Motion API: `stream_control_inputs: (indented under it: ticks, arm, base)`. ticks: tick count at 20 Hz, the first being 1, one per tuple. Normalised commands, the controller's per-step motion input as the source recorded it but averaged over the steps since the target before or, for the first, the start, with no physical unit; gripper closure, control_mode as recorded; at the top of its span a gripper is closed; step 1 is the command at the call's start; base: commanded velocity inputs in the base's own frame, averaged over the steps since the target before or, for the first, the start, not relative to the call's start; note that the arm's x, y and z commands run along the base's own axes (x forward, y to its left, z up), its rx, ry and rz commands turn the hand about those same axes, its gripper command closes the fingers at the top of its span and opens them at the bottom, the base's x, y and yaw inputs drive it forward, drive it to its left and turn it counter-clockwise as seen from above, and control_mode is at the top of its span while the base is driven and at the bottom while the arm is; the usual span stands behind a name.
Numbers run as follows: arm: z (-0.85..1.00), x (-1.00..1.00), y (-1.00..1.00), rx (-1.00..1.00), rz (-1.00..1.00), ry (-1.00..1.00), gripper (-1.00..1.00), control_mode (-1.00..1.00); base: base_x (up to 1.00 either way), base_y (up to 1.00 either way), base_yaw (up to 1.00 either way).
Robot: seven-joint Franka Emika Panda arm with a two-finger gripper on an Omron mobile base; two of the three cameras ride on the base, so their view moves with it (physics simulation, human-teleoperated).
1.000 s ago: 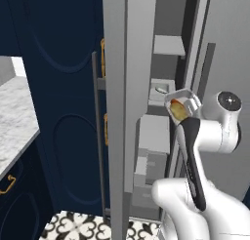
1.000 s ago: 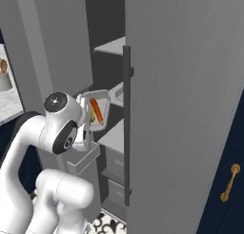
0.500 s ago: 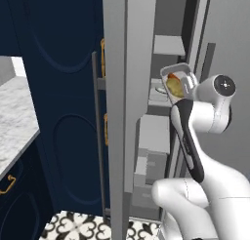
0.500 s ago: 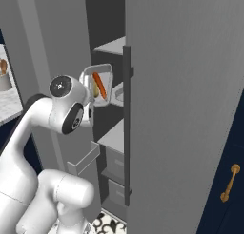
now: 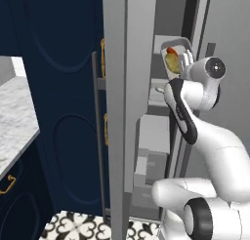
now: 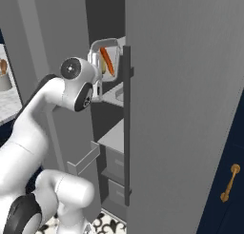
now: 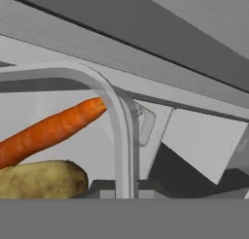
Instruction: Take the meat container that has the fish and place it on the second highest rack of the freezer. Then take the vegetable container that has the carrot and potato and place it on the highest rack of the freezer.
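While gripped — one carrot (image 7: 48, 131), one potato (image 7: 41, 179)

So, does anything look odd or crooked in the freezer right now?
Yes: the vegetable container in the hand is tipped steeply, nearly on edge, at the freezer opening. Its carrot and potato lie inside but could slide out.

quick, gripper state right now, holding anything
Gripper: shut on the vegetable container, lifted up at the open freezer.

Freezer (image 6: 102, 147) opening narrow — door edge w/ bar handle (image 6: 127, 128) flanks it, shelves close.
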Motion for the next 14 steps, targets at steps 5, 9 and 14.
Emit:
stream_control_inputs:
  ticks: [5, 9, 14]
  arm:
    - [0.65, 0.93, -0.09, 0.04, -0.07, 0.12, 1.0, -1.0]
    - [0.63, 0.69, -0.22, 0.07, 0.0, 0.12, 1.0, -1.0]
    - [0.31, 0.64, -0.1, 0.03, 0.0, 0.07, 1.0, -1.0]
  base:
    - [0.0, 0.0, 0.0]
    - [0.0, 0.0, 0.0]
    - [0.0, 0.0, 0.0]
